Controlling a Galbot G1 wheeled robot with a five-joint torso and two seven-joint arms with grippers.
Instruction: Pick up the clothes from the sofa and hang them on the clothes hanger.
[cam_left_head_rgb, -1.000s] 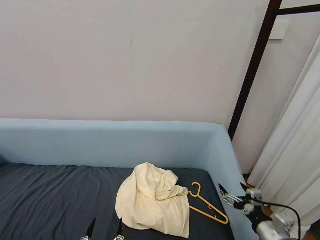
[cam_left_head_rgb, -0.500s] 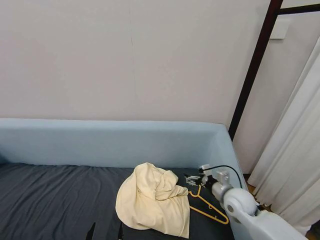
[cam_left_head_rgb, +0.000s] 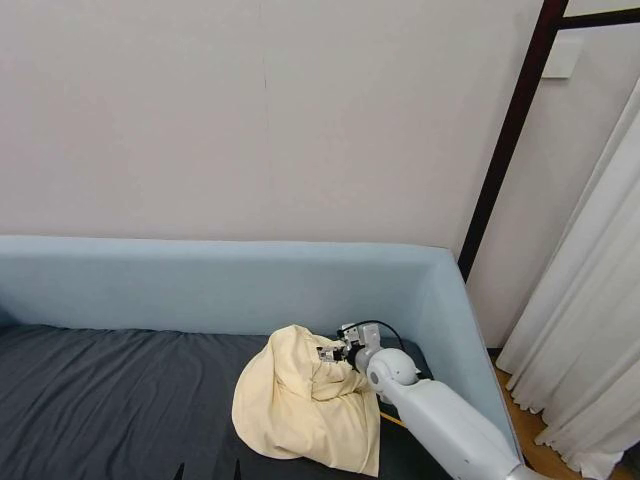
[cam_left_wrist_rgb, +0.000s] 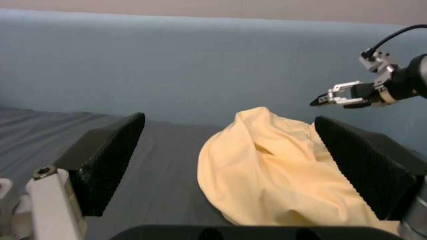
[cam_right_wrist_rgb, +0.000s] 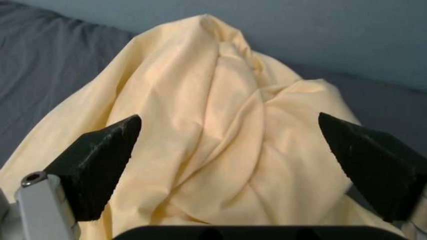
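Well, the yellow garment (cam_left_head_rgb: 300, 405) lies in a crumpled heap on the dark seat cushion (cam_left_head_rgb: 100, 390) of the pale blue sofa (cam_left_head_rgb: 200, 285), with an orange clothes hanger against its right edge. The right gripper (cam_left_head_rgb: 328, 352) hangs right over its upper folds, on the side nearest the sofa's armrest. Its two fingers are spread wide apart, and the cloth sits below and between them. Nothing is pinched yet. From the wrist camera the bunched ridge of fabric runs straight ahead of the open fingers, so I judge this to be the approach for a grasp, with the closing not yet made.

The left gripper (cam_left_wrist_rgb: 228, 122) waits higher and nearer the robot. Its fingers are also spread, and the garment is ahead of it and off to the right-hand finger's side, well apart from both pads.

As for progress, I would say the job has barely begun. The garment is not lifted, nothing is hung, and the carrying and hanging are all left to do. The dark pole frame (cam_left_head_rgb: 503, 150) stands beyond the armrest, well away from the right gripper, beside a white curtain (cam_left_head_rgb: 590, 330).

By my count there is one garment, one hanger, one sofa, one pole frame and two grippers, both empty.
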